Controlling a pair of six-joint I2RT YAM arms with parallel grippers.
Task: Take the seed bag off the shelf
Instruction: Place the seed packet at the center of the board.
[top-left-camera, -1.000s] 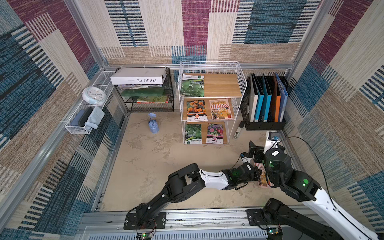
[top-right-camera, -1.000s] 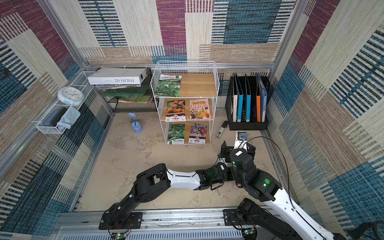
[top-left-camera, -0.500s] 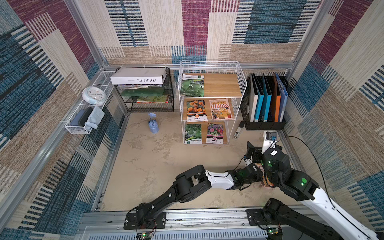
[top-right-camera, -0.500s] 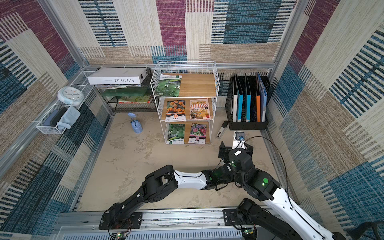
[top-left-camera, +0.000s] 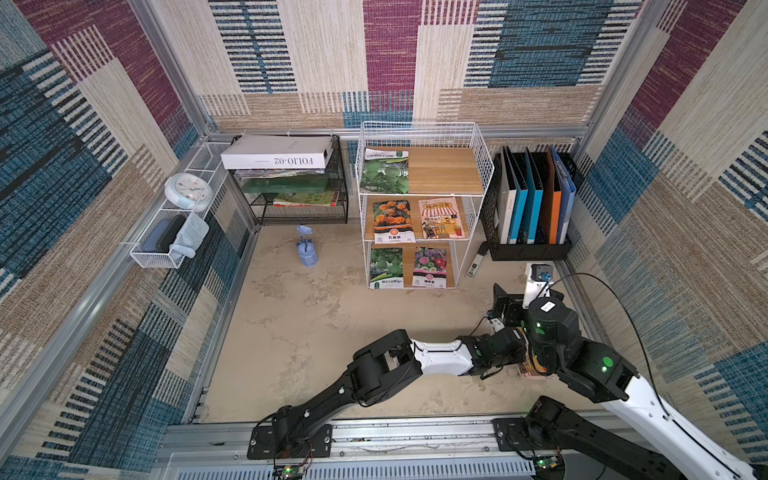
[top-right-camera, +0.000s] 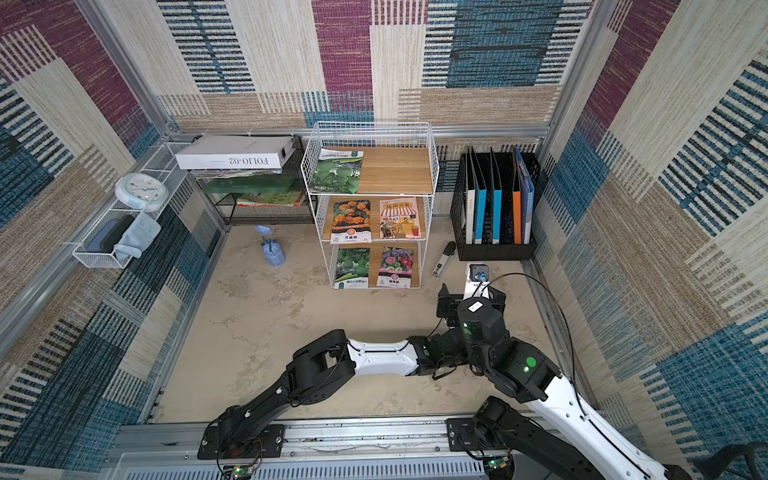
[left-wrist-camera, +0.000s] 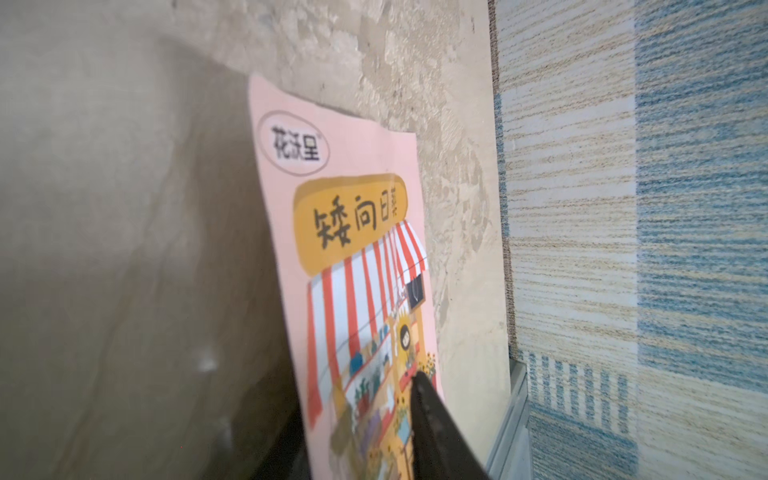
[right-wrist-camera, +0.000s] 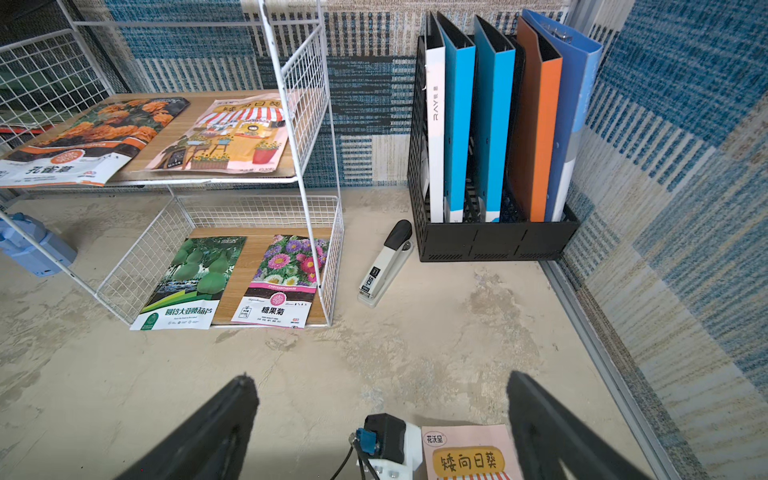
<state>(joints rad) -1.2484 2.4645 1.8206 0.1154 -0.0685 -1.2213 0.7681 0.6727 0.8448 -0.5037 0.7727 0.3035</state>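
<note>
The pink seed bag (left-wrist-camera: 353, 249) is sitting off the shelf (top-left-camera: 424, 124), down at the table (top-left-camera: 316, 332) by the right wall. Its end is lying between the fingers of the left claw (left-wrist-camera: 361, 419), and one black finger (left-wrist-camera: 432, 419) is crossing its printed face. Whether that claw is pinching it I cannot tell. The right claw (right-wrist-camera: 380, 376) is hanging over it, spread wide and gripping nothing.
</note>
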